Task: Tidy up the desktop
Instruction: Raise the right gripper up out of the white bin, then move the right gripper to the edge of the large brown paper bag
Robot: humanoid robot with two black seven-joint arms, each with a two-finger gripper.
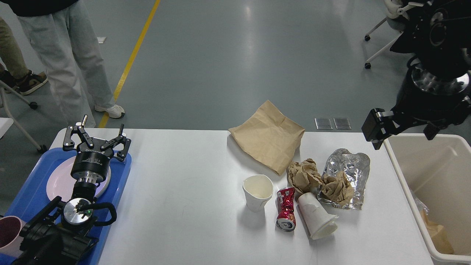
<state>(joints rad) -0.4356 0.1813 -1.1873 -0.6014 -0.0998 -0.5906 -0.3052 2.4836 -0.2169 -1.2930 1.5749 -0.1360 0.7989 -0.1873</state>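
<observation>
At the far left a blue tray (121, 173) sits on the left end of the desk (184, 191), carrying a white plate (59, 180), with a pink cup (9, 232) at the tray's near corner. The left hand (96, 139) hangs above the plate and tray, fingers spread apart and holding nothing. Behind the desk, a person in light trousers (70, 59) stands on the grey floor beside a yellow line (134, 55).

The white desk runs across the whole lower part of the view, from the tray to the bin. Right of its middle lies the litter: a flat brown paper bag (268, 136) toward the far edge, an upright white paper cup (257, 191) nearer, a crushed red can (286, 208) just beside it, and a second white cup (316, 217) lying on its side. Crumpled brown paper (303, 175) touches a silver crinkled foil wrapper (349, 169).

The right hand (377, 129) hovers over the far left corner of the beige bin (401, 173) at the desk's right end; its fingers are wide apart. Some rubbish lies inside the bin.
</observation>
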